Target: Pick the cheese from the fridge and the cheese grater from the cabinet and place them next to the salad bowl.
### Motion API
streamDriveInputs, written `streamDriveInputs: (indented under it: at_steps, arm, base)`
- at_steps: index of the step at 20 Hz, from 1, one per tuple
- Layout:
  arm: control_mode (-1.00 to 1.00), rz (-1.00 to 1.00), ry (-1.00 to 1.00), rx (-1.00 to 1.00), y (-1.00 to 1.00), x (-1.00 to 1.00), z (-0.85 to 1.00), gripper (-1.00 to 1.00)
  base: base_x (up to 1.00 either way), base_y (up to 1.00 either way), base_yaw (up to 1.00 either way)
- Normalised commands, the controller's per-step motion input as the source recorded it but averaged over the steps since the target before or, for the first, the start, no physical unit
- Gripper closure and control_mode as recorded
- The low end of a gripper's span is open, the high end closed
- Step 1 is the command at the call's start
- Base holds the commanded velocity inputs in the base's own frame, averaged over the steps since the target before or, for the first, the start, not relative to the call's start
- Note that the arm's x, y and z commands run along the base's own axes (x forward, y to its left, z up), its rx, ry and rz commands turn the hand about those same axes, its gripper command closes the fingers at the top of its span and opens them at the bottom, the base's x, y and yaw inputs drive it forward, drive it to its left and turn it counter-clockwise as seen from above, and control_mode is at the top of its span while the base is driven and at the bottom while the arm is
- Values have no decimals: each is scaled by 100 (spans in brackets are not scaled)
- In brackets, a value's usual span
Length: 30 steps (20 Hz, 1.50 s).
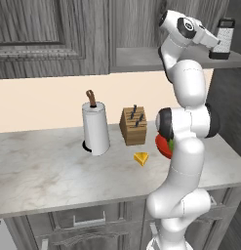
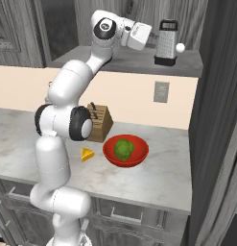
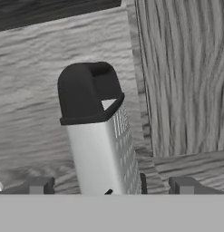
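Gripper (image 3: pixel 109 186) jaws spread wide, just short of the upright cheese grater (image 3: pixel 102 136) on the cabinet (image 2: pixel 187 62) shelf, nothing gripped. Cabinet side wall stands just right of the grater. Below on the counter (image 2: pixel 153 182): cheese (image 2: pixel 87 154) left of the salad bowl (image 2: pixel 125 151), knife block (image 2: pixel 100 122) behind.

A pale marble counter (image 1: pixel 39 171) is running along a cream wall (image 1: pixel 39 102), with a grey outlet plate (image 2: pixel 161 92) sitting on that wall to the right. Dark grey wood-grain drawer fronts (image 1: pixel 88 219) are showing below the counter's near edge. Soft, even light is falling across everything.

Arm (image 2: pixel 74 77) reaches high; jaws spread wide.
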Motion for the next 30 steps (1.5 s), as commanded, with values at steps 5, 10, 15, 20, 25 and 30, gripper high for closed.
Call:
streamDriveInputs:
  at_steps: [5, 10, 15, 20, 25, 30]
  arm:
    - [-100, -2, 5, 0, -16, 3, 0, -100]
    - [-100, 0, 3, 0, -12, 5, -1, -100]
    - [-100, 0, 1, 0, -11, 1, -2, -100]
    - [-100, 0, 1, 0, -11, 0, -4, -100]
    - [-100, 0, 3, 0, -8, 0, -6, 100]
    - [-100, 0, 2, 0, -11, -3, -5, 100]
  base:
    - [0, 0, 0]
    - [0, 0, 0]
    - [0, 0, 0]
    - [0, 0, 0]
    - [0, 0, 0]
    - [0, 0, 0]
